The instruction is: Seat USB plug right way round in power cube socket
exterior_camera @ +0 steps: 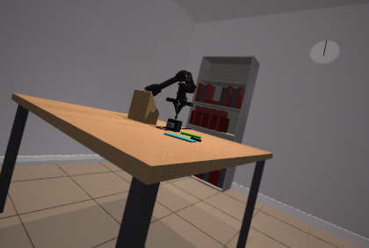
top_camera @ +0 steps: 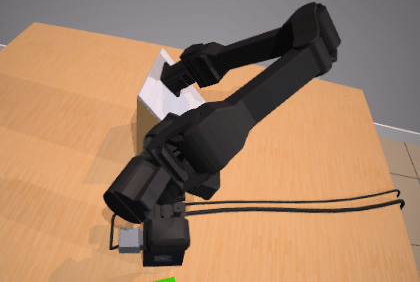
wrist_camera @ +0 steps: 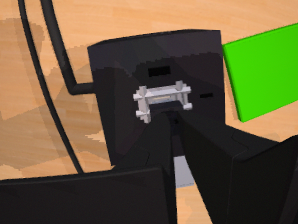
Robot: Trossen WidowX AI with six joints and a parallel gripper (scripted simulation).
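The black power cube [top_camera: 162, 258] [exterior_camera: 174, 126] [wrist_camera: 117, 115] stands on the table. A silver socket frame [wrist_camera: 162, 92] shows on its top in the wrist view, with a pale strip and a dark part inside. My gripper [exterior_camera: 176, 118] [wrist_camera: 172, 121] points down over the cube. Its fingers are nearly together at the frame's lower edge, shut on something small and dark, apparently the USB plug, mostly hidden by the fingertips. How deep it sits and which way round it faces cannot be told. In the top view the arm hides the fingertips.
A grey block [top_camera: 129, 240] [wrist_camera: 184, 172] sits at the cube's side. Black cables [top_camera: 300, 209] [wrist_camera: 56, 45] run from the cube over the table. A green slab [top_camera: 167, 280] [exterior_camera: 191, 134] [wrist_camera: 265, 75] and a teal strip [exterior_camera: 177, 136] lie nearby. A tall wooden box [exterior_camera: 141, 107] stands by the arm's base.
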